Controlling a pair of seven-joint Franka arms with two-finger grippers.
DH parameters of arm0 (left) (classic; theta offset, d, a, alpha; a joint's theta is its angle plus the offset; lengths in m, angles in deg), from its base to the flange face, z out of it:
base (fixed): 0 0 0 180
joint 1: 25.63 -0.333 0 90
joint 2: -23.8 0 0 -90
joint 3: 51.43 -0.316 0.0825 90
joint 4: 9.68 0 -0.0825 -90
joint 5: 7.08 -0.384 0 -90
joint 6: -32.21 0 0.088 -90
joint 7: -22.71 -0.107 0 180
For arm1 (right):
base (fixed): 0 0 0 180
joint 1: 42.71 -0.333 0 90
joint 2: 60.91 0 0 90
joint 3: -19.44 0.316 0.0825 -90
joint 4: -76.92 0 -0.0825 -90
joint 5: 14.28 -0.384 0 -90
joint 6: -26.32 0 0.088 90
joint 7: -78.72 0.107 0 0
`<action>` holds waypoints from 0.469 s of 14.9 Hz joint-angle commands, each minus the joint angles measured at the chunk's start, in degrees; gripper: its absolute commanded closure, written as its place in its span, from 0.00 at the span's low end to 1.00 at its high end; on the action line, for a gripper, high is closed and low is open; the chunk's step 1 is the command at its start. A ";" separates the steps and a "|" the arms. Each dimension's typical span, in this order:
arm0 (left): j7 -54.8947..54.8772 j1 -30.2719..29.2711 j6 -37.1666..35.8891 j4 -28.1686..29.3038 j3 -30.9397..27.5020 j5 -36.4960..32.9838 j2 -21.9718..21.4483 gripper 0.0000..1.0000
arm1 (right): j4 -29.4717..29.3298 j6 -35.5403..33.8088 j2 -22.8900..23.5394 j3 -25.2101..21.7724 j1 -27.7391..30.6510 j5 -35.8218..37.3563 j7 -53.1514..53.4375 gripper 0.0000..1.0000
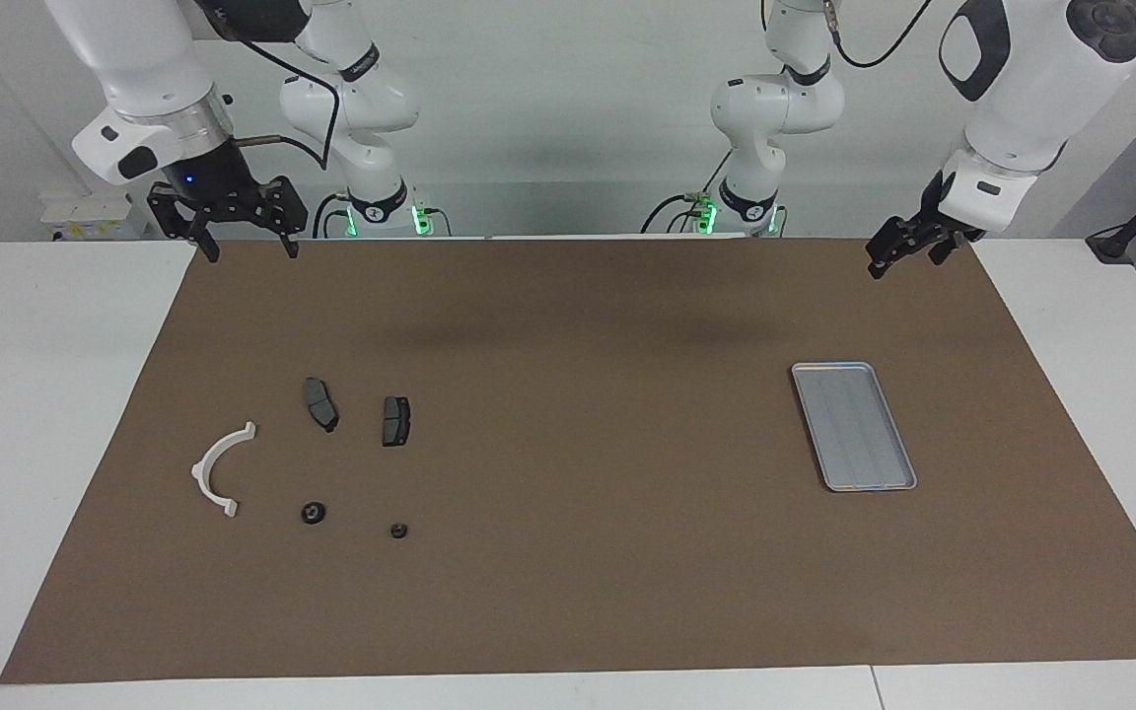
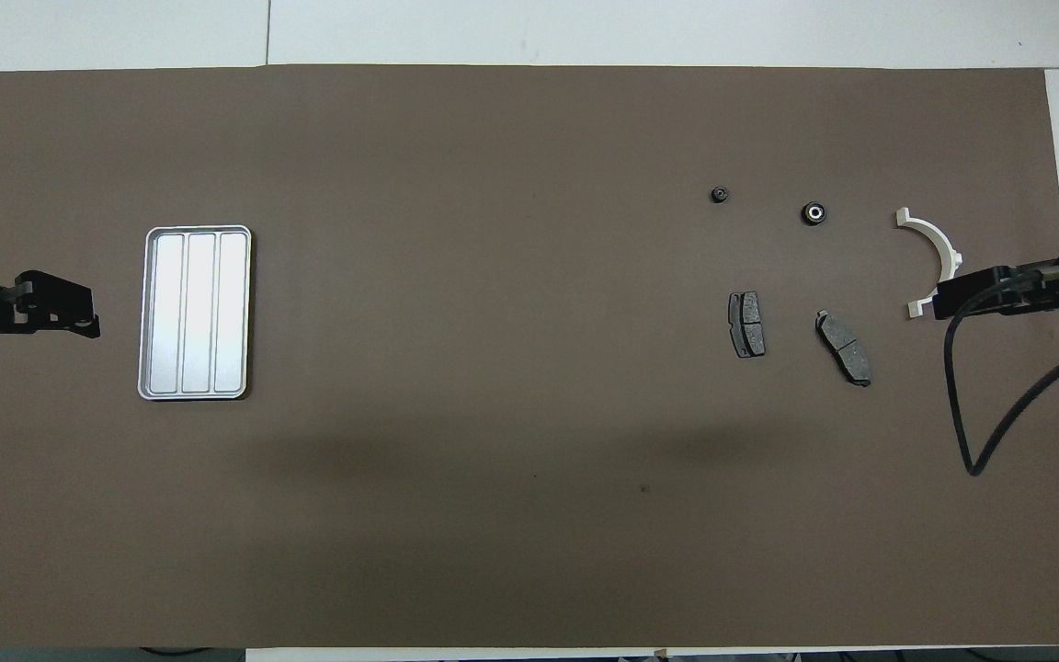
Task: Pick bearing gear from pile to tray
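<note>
The pile lies on the brown mat toward the right arm's end. It holds a white curved bracket (image 1: 221, 468) (image 2: 934, 257), two dark brake-pad plates (image 1: 320, 403) (image 1: 395, 420) (image 2: 843, 348) (image 2: 746, 324) and two small black round pieces (image 1: 313, 513) (image 1: 397, 531) (image 2: 814, 213) (image 2: 719, 194). The empty silver tray (image 1: 854, 426) (image 2: 196, 313) lies toward the left arm's end. My right gripper (image 1: 248, 252) (image 2: 939, 299) is open and empty, raised high; from above it shows by the bracket. My left gripper (image 1: 903, 264) (image 2: 88, 324) is open and empty, raised beside the tray; that arm waits.
The brown mat (image 1: 568, 592) covers most of the white table (image 1: 35, 394). A black cable (image 2: 980, 405) hangs from the right arm over the mat's edge.
</note>
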 commanded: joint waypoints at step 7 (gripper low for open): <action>-0.73 -0.19 -0.96 0.42 -0.02 0.62 -1.03 0.00 | 1.78 18.85 16.37 0.25 -4.37 0.48 5.87 0.00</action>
